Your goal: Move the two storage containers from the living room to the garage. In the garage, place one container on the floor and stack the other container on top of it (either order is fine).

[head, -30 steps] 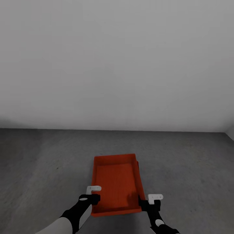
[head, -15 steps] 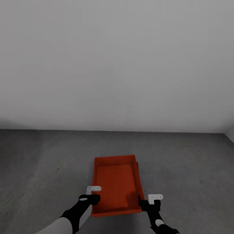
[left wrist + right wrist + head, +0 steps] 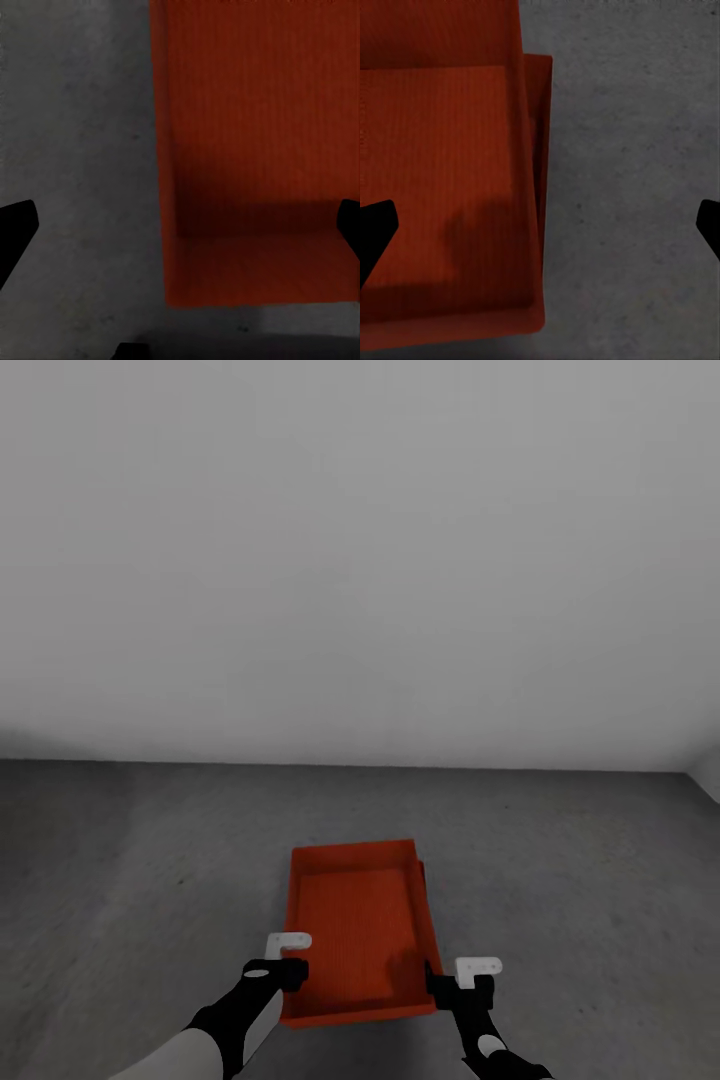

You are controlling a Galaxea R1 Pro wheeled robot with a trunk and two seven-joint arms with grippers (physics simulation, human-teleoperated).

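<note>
Two orange-red storage containers sit nested on the grey concrete floor of the garage. The upper container lies inside the lower container, of which a thin rim shows along one long side. My left gripper hovers open over the upper bin's near left corner, its fingers spread wide across the wall. My right gripper hangs open over the near right corner, its fingers straddling both rims. Neither touches a bin.
A plain white wall rises a short way behind the bins. Rough grey concrete stretches to both sides and in front of the stack. A wall corner shows at the far right.
The upper container still sits in the lower one as before. Both arms stay where they were.
</note>
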